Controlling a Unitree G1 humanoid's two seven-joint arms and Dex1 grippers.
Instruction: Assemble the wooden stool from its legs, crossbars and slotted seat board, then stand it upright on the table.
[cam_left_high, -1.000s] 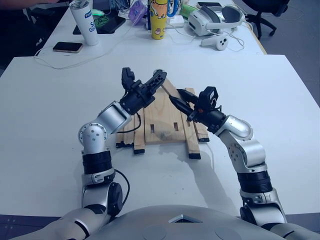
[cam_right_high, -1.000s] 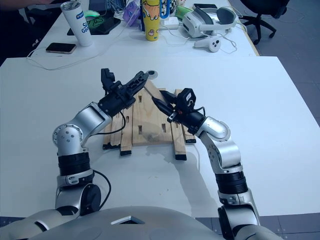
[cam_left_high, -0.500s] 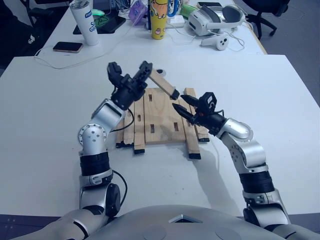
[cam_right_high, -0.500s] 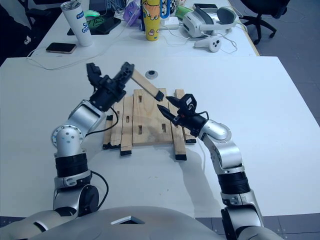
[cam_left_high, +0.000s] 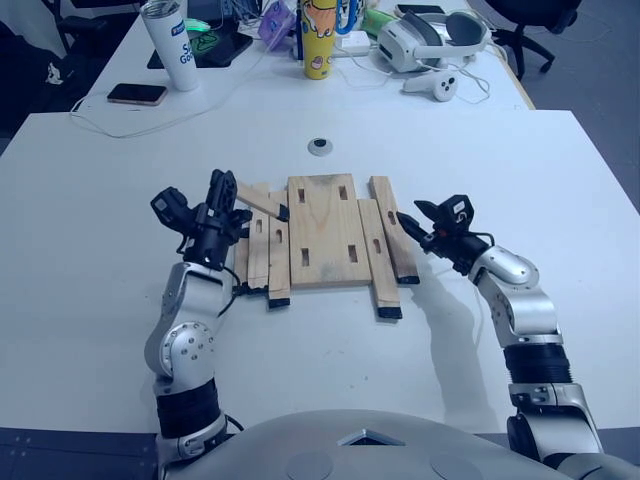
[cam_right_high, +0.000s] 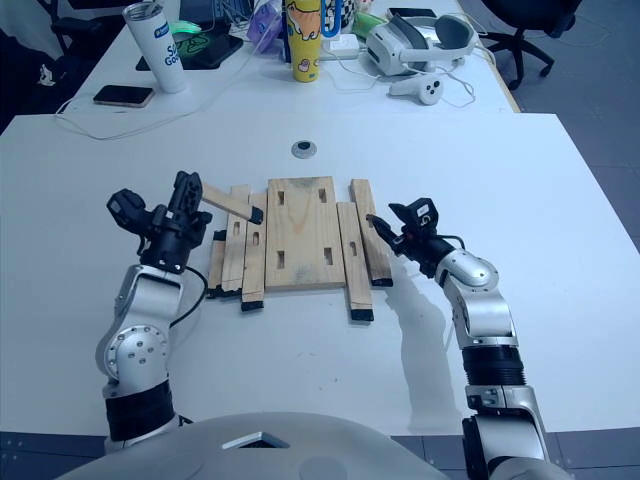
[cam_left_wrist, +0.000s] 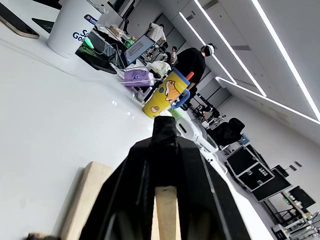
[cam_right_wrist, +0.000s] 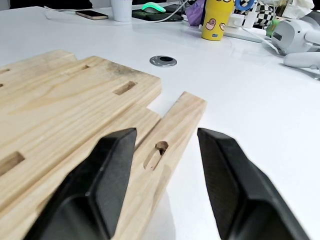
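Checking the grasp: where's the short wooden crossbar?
Head view: the short wooden crossbar is in the left gripper, over the wooden slats left of the slotted seat board.

My left gripper (cam_left_high: 224, 200) is raised, clamped on a crossbar (cam_left_high: 262, 204). My right gripper (cam_left_high: 413, 222) hangs low, fingers spread.

The left gripper (cam_left_high: 221, 194) has swung back to the left, carrying the wooden bar (cam_left_high: 262, 203) off the seat board (cam_left_high: 325, 235), while the spread right gripper (cam_left_high: 412, 218) has drawn back rightward.
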